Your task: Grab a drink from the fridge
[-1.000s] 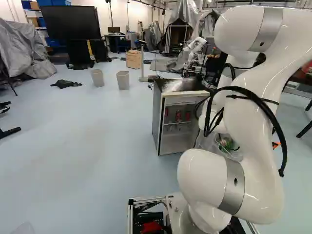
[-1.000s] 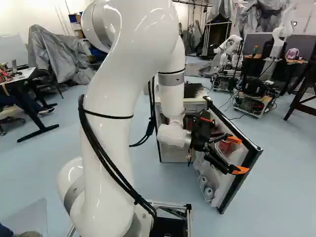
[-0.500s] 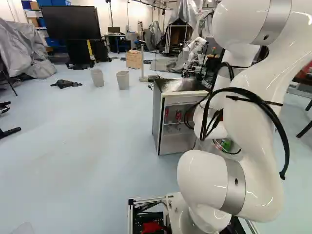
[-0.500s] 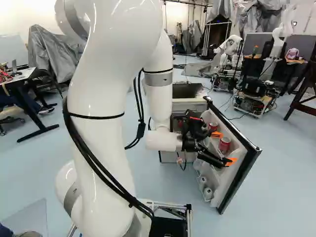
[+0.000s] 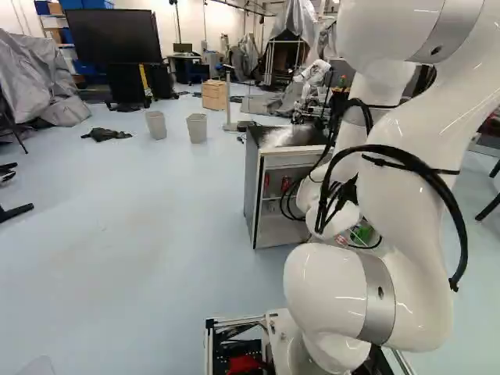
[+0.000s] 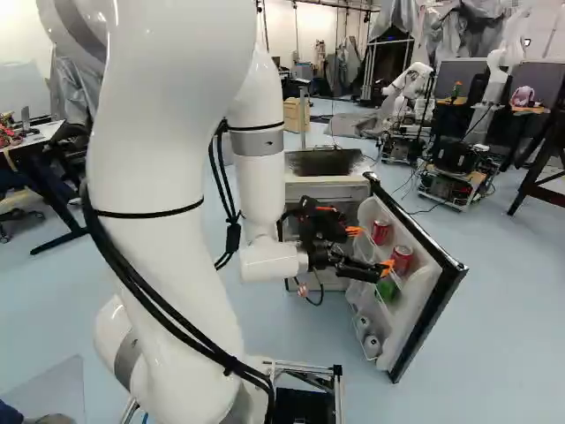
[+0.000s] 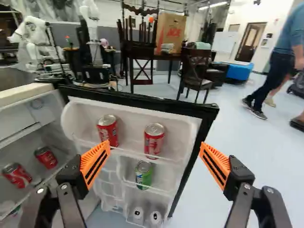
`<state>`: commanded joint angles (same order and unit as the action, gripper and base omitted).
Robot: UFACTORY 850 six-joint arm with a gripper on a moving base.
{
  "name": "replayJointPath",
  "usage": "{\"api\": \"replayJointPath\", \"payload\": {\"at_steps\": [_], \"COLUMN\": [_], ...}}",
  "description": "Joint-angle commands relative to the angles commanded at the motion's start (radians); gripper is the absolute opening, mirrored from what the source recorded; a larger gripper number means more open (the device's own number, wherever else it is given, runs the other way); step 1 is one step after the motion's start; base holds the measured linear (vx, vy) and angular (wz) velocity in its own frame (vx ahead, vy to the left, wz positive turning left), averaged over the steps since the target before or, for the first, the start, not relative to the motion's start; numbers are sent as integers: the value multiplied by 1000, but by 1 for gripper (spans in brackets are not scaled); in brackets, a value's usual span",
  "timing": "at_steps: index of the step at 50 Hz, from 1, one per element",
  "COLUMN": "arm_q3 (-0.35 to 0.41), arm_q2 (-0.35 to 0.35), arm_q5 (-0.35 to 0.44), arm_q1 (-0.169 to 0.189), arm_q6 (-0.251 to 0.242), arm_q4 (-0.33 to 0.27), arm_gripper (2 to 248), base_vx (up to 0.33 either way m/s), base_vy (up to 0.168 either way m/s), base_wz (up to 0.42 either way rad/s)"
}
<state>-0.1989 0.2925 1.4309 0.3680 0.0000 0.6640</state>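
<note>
A red drink can [image 7: 154, 137] stands upright in the upper shelf of the open fridge door [image 6: 434, 300], towards the door's free edge; going by the wrist view, it lies straight ahead of the black gripper [image 7: 156, 145], in line with the space between its orange pads, with some way still to cross. The gripper's two fingers are spread wide, with nothing between them, and they face the inner side of the door. On the same door shelf, nearer the hinge, stands a second red can [image 7: 108, 130]; one shelf down in the door is a green can [image 7: 144, 174], and at the door's foot sit two pale-topped cans [image 7: 147, 216] (their kind is hard to tell). Behind the door's hinge side, inside the fridge [image 5: 254, 191], lie more red cans [image 7: 46, 157]. The step in hand looks like lining up on a drink, probably the red one near the free edge, though which is wanted is a guess. The next move calls for easing forward, level, until the pads flank the can, then closing; a finger could knock the neighbouring can or nudge the door. Well beyond the door stands another robot [image 6: 411, 88].
</note>
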Motion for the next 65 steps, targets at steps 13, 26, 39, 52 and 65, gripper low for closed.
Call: {"api": "replayJointPath", "payload": {"at_steps": [13, 26, 39, 52, 65], "arm_q3": [23, 25, 15, -10, -54], "arm_q2": [-18, -18, 20, 76, 145], "arm_q5": [0, 0, 0, 0, 0], "arm_q1": [-37, -40, -40, -41, -42], "arm_q6": [0, 0, 0, 0, 0], "arm_q4": [-137, -273, -410, -547, -683], "arm_gripper": [247, 247, 247, 247, 247], "base_vx": [0, 0, 0, 0, 0], "base_vy": [0, 0, 0, 0, 0], "base_wz": [0, 0, 0, 0, 0]}}
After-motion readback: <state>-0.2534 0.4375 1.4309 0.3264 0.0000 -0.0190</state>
